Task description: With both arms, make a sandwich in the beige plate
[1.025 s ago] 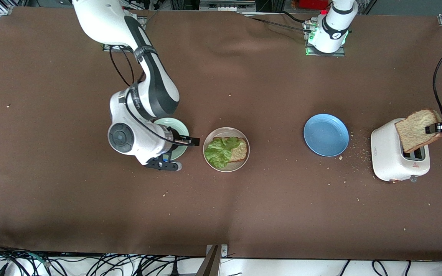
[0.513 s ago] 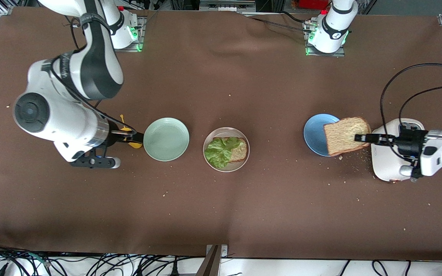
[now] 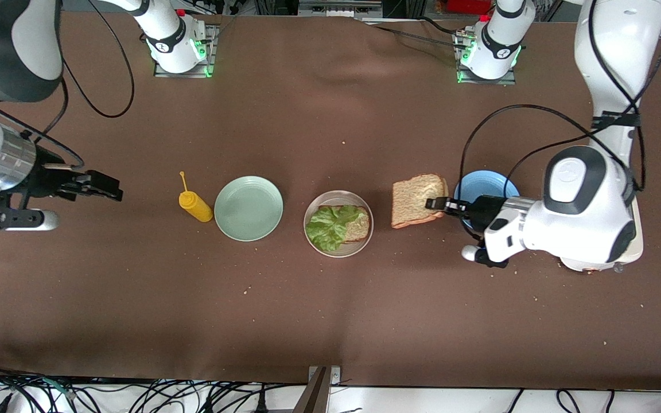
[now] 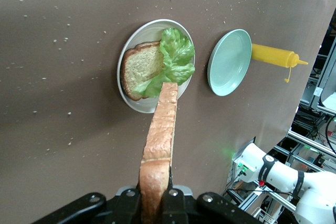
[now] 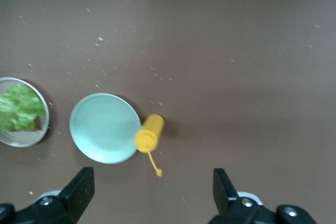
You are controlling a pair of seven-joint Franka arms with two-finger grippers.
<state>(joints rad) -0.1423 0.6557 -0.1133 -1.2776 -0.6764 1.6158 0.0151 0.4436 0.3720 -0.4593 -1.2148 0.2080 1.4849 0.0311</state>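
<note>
left gripper [image 3: 435, 203] pinches bread slice [image 3: 418, 200] by edge, frame centre-right, just beside beige plate [image 3: 365, 241] holding bread and lettuce [image 3: 328, 228]; slice light, soft, crumbly; right gripper [image 3: 113, 191] open, moving away mid-left

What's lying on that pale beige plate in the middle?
On the beige plate lies a bread slice with a lettuce leaf over it. The leaf hides part of the bread.
</note>
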